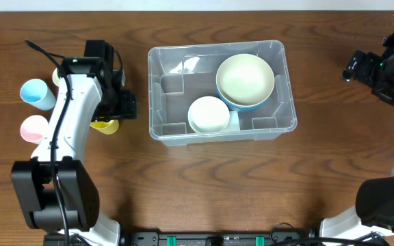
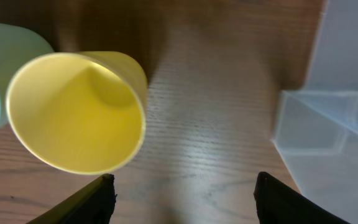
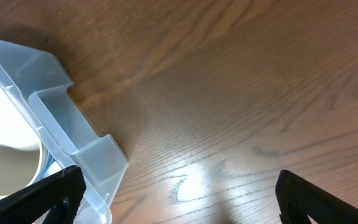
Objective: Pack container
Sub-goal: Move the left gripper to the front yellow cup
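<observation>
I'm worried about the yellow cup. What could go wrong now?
The yellow cup sits off-centre from the gap in the left gripper, so a finger might bump it and roll it into the green cup. Bowls already crowd the container, so it may land crooked.

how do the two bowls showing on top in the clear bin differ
The cream bowl is wider than the pale bowl. The cream bowl sits nested in a blue bowl toward the far wall; the pale bowl lies by the near wall. Both stand mouth up inside the container.
</observation>
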